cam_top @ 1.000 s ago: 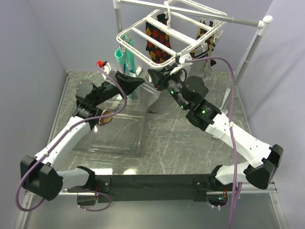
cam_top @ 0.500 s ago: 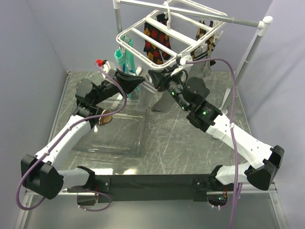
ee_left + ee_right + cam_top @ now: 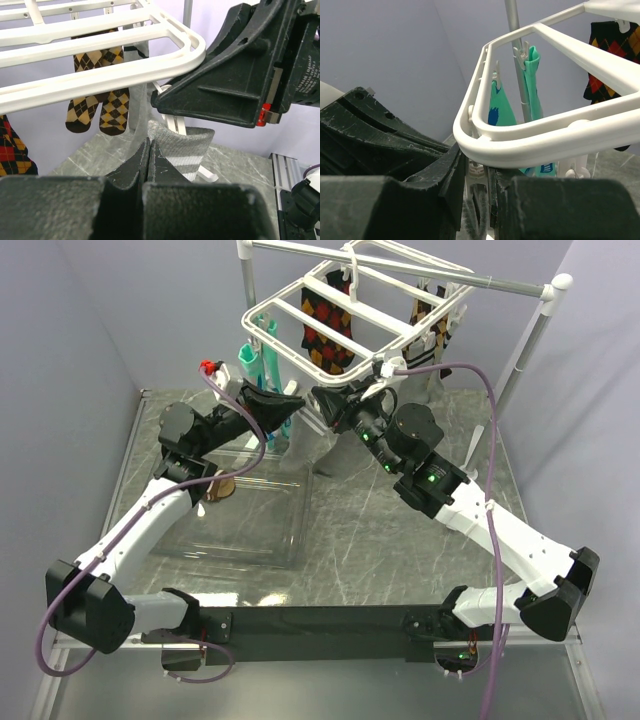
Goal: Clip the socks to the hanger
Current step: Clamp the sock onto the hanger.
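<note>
- Plainly, the step in hand is feeding the cuff into a clip. The left gripper (image 3: 150,150) is clenched on the cuff of the grey sock (image 3: 182,150). The right gripper (image 3: 476,176) is clamped on a small white clip (image 3: 471,167) under the near corner of the hanger (image 3: 545,137).
- To do it well, the right gripper's squeeze should hold the clip's mouth wide while the left arm lifts the cuff edge up into it. The right should ease off only then, and the left should let go last, once the clip bites.
- I cannot tell whether the clip's mouth is actually spread, or whether the sock touches it yet.
- The sock sits just below that corner, between the two grippers.
- Its long axis runs near vertical: cuff up at the pinch, white stripes just under it, foot hanging toward the table (image 3: 380,530).
</note>
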Robot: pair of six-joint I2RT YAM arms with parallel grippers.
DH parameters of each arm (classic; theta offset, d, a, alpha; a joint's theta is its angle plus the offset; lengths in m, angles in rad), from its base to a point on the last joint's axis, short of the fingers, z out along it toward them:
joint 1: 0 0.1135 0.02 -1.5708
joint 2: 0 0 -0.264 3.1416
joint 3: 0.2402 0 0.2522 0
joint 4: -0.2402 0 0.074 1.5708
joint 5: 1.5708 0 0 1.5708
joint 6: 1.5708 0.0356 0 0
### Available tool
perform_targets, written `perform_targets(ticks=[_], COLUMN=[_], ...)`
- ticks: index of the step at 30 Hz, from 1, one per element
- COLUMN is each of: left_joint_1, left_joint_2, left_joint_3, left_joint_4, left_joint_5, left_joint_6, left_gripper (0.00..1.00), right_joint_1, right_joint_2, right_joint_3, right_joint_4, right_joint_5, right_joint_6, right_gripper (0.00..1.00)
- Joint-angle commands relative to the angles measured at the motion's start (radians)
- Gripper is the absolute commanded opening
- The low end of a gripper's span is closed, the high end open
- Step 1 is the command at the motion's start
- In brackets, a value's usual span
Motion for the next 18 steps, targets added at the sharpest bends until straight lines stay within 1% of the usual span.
perform_targets(ticks=[1,14,17,18], left_joint_1=[-0.001,-0.001,-0.001,-0.001], left_joint_2=[0.003,0.004,0.003,0.001], left_joint_3=[0.045,0.058,0.062,0.060], left_joint_4=[0.068,0.049,0.044,0.044], left_joint_5=[0.020,0.008,-0.003,-0.009], left_joint_6=[-0.028,-0.045,-0.045,-0.045], left_gripper=[0.01,0.01,0.01,0.01], right_joint_1=[0.001,0.001,-0.001,-0.001], right_joint_2=[-0.040,-0.031,-0.030,-0.026], right_joint_3=[-0.004,0.006,0.020,0.026], right_joint_4=[0.022,0.025,0.013,-0.004], right_joint_5=[-0.030,-0.049,-0.066,-0.069], right_joint_6=[-0.001,0.012,0.013,0.015], right_gripper=[0.00,0.00,0.07,0.14])
